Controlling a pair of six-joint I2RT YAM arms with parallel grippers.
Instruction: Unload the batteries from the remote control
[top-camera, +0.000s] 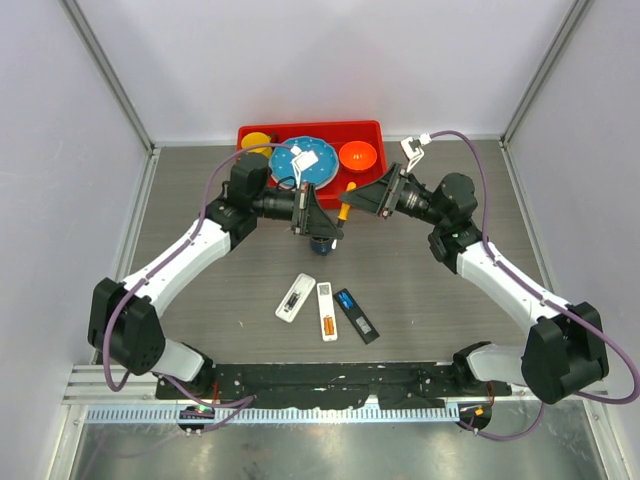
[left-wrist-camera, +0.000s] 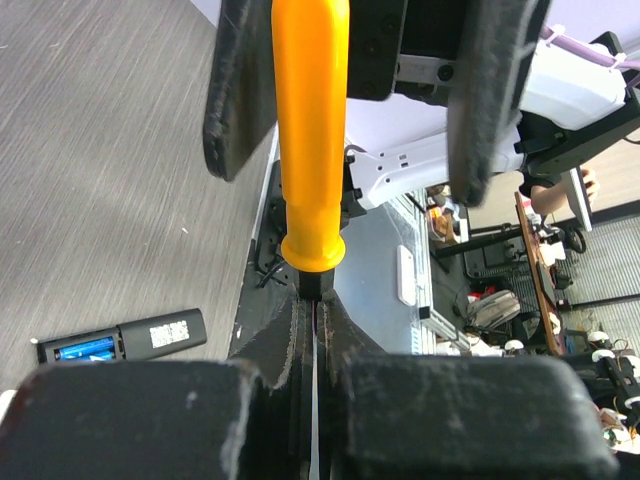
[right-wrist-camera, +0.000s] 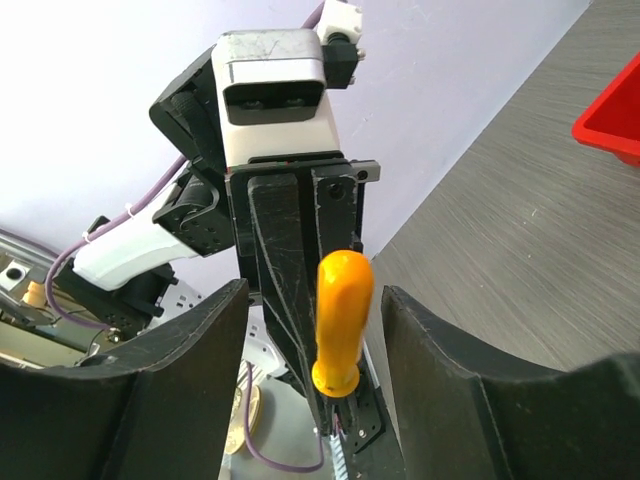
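Observation:
Three remotes lie open on the table: a white one (top-camera: 294, 299) with a dark cell, a white one (top-camera: 327, 311) with an orange battery (top-camera: 328, 324), and a black one (top-camera: 357, 315) with a blue battery (top-camera: 347, 299). The black one also shows in the left wrist view (left-wrist-camera: 150, 337) with blue batteries (left-wrist-camera: 85, 348). My left gripper (top-camera: 330, 225) (left-wrist-camera: 315, 300) is shut on the shaft of an orange-handled screwdriver (top-camera: 345, 206) (left-wrist-camera: 310, 130) above the table. My right gripper (top-camera: 360, 198) (right-wrist-camera: 315, 295) is open, its fingers (right-wrist-camera: 190, 380) on either side of the handle (right-wrist-camera: 342, 315) without touching it.
A red tray (top-camera: 300, 127) at the back holds a blue plate (top-camera: 312, 165), an orange bowl (top-camera: 357, 154) and a yellow cup (top-camera: 256, 141). Both arms meet above the table's middle, just in front of the tray. The remotes lie near the front edge.

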